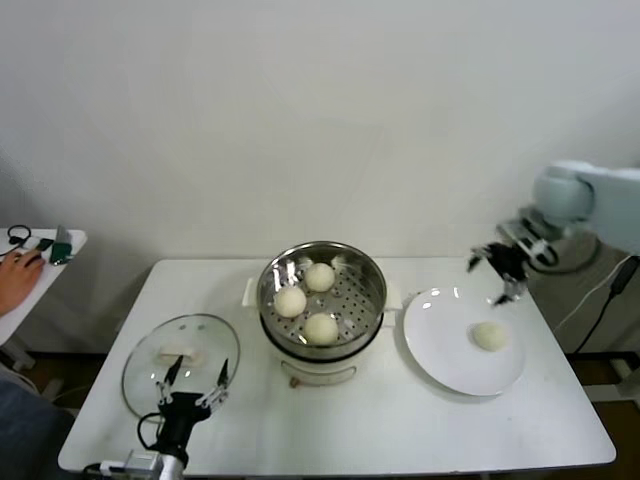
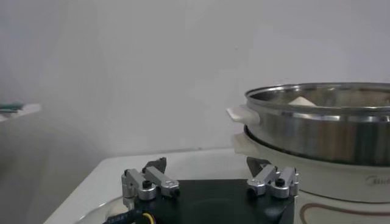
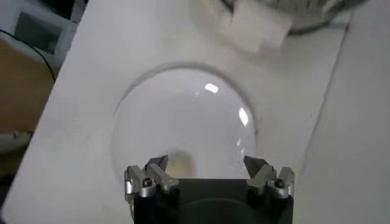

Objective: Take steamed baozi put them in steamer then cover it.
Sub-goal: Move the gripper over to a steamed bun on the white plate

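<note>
The steel steamer [image 1: 322, 262] on its white cooker base stands mid-table and holds three cream-white baozi [image 1: 320, 327]. Its rim also shows in the left wrist view [image 2: 317, 100]. One more baozi [image 1: 489, 336] lies on the white plate [image 1: 440, 360] at the right. It also shows in the right wrist view [image 3: 180, 164], partly hidden by the gripper body. My right gripper [image 1: 492, 274] is open and empty, hovering above the plate's far edge. The glass cover [image 1: 181, 357] with its white handle lies on the table at the left. My left gripper [image 1: 194, 380] is open well above the table, near the cover.
A small side table [image 1: 45, 262] at the far left holds scissors, and a person's hand [image 1: 18, 272] rests on it. Cables hang off the table's right side.
</note>
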Robot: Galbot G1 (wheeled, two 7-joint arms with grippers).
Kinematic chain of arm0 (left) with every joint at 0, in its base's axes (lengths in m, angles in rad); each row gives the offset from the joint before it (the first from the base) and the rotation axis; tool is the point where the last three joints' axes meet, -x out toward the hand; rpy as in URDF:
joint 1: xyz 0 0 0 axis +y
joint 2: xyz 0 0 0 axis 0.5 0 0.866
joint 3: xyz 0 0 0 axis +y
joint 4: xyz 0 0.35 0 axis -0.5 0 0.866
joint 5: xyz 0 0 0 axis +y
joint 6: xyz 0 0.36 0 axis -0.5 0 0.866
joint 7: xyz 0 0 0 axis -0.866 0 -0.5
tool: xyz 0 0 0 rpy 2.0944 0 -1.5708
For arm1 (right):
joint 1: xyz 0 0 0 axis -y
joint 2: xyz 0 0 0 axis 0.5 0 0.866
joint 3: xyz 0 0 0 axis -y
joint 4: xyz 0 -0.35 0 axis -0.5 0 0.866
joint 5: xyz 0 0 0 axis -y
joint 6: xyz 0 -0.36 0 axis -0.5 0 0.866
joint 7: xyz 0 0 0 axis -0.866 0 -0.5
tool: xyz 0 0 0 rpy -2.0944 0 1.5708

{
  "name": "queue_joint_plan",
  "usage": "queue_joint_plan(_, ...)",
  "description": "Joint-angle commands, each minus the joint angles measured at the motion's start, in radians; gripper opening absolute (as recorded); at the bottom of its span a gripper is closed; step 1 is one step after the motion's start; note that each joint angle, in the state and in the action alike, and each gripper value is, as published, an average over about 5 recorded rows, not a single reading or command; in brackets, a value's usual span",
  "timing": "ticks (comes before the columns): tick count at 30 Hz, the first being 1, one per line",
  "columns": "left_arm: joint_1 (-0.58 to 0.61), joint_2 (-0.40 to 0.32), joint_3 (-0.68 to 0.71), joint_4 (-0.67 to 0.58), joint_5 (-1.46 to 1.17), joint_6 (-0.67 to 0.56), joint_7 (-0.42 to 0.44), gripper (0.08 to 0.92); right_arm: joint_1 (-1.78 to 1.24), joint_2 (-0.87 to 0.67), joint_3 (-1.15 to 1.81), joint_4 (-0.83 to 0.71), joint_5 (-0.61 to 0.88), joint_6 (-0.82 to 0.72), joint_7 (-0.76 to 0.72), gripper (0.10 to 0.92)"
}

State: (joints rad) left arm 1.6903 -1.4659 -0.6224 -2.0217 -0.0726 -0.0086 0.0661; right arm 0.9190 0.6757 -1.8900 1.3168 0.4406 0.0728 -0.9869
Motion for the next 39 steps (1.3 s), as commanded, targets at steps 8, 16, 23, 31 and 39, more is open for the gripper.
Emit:
queue_joint_plan(8, 0.011, -0.014, 0.000, 0.011, 0.026, 0.000, 0.001, 0.823, -0.524, -0.099, 0.388, -0.238, -0.199, -0.131, 0.040, 0.823)
queue_joint_plan(16, 0.014, -0.024, 0.006, 0.017, 0.038, -0.001, 0.001, 0.823, -0.629, 0.010, 0.485, -0.340, -0.215, -0.112, 0.057, 0.823)
queue_joint_plan(23, 0.013, -0.024, 0.004, 0.020, 0.040, 0.000, 0.000, 0.823, -0.683, 0.066, 0.526, -0.397, -0.231, -0.112, 0.058, 0.823)
queue_joint_plan(31, 0.009, -0.023, 0.005, 0.023, 0.040, 0.001, 0.000, 0.823, -0.709, 0.084, 0.559, -0.419, -0.240, -0.111, 0.062, 0.818)
queue_joint_plan(39, 0.006, -0.022, 0.003, 0.023, 0.037, 0.001, 0.000, 0.823, -0.678, 0.082, 0.546, -0.412, -0.239, -0.111, 0.043, 0.683)
